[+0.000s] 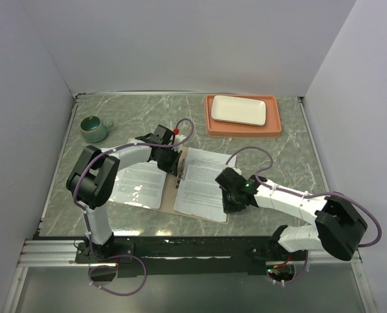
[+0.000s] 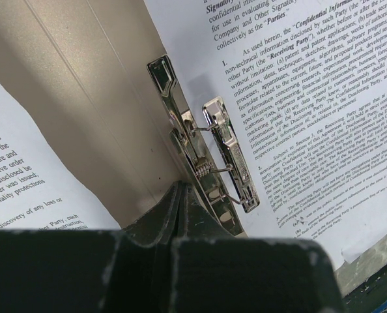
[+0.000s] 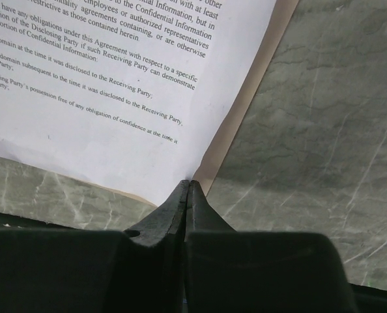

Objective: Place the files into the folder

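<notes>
The tan folder [image 1: 178, 184] lies open on the marble table. A glossy sheet of text [image 1: 138, 184] lies on its left half and a plain printed sheet [image 1: 203, 182] on its right half. My left gripper [image 1: 172, 167] is shut, its tip [image 2: 180, 187] at the near end of the metal spring clip [image 2: 213, 156] on the folder's spine [image 2: 83, 98]. My right gripper [image 1: 232, 195] is shut, its tip [image 3: 189, 184] touching the corner of the right sheet [image 3: 115, 78] where the folder's edge [image 3: 245, 111] shows. Whether it pinches anything is hidden.
A salmon-orange tray [image 1: 243, 128] holding a white plate [image 1: 239, 109] stands at the back right. A green cup [image 1: 94, 128] stands at the back left. Grey walls close in the table on three sides.
</notes>
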Controlling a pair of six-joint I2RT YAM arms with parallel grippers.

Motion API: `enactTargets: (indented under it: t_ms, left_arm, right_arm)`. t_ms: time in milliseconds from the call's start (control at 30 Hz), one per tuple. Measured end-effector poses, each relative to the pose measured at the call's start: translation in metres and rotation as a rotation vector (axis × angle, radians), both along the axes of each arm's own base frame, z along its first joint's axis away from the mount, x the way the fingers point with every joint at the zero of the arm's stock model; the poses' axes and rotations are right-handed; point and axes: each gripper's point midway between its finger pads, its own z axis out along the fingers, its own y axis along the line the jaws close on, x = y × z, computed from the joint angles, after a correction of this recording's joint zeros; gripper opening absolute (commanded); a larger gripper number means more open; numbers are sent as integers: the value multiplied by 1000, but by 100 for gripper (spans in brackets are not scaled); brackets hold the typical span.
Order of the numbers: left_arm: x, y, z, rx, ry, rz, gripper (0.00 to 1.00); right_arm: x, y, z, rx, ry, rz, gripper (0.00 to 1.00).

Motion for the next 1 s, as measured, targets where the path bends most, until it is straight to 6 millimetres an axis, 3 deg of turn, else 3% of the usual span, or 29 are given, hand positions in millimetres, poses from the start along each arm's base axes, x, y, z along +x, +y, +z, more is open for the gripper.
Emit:
enactTargets:
  t_ms: [333, 367, 400, 433, 500, 633, 800, 933, 1000]
  left_arm:
    - [0, 0, 0, 0, 0, 0, 1]
    - [0, 0, 0, 0, 0, 0, 1]
    - [0, 0, 0, 0, 0, 0, 1]
    - [0, 0, 0, 0, 0, 0, 1]
    - [0, 0, 0, 0, 0, 0, 1]
    - [0, 0, 0, 0, 0, 0, 1]
    - [0, 0, 0, 0, 0, 1, 1]
    - [0, 1, 0, 0, 0, 1, 1]
    - [1, 1, 0, 0, 0, 3, 1]
  right_arm:
    - [2, 8, 4, -22, -5, 72, 0]
    - [3, 8, 5, -25, -10, 76, 3]
    - [4, 8, 6, -28, -14, 81, 12]
    - [5, 8, 8, -30, -16, 85, 29]
    - [6, 7, 9, -35, -21, 87, 52]
    - [3, 4, 9, -51, -13, 92, 74]
    - [-2, 0, 14, -50, 1, 87, 78]
    - [1, 2, 28, -30, -20, 60, 72]
    - [11, 4, 38, -17, -52, 24, 68]
